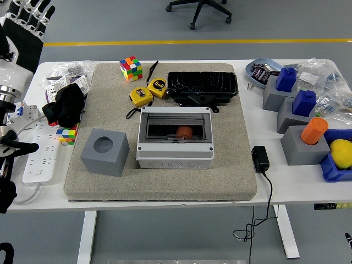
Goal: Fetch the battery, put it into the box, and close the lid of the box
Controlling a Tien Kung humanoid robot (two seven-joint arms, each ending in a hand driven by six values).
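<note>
A grey junction box [175, 155] stands in the middle of the beige mat [231, 176]. Its clear hinged lid [159, 127] lies shut over it. An orange battery [185, 132] shows through the lid, inside the box. My left arm comes in at the far left edge, well away from the box. Its hand [30, 14] is raised in the top left corner, fingers spread, holding nothing. My right arm is out of view.
A grey cube with a hole [105, 151] stands left of the box. Two yellow tape measures [141, 95], a Rubik's cube [131, 69] and a black tray [202, 85] lie behind it. A power adapter [260, 158] and grey blocks with an orange cylinder [314, 131] are at the right.
</note>
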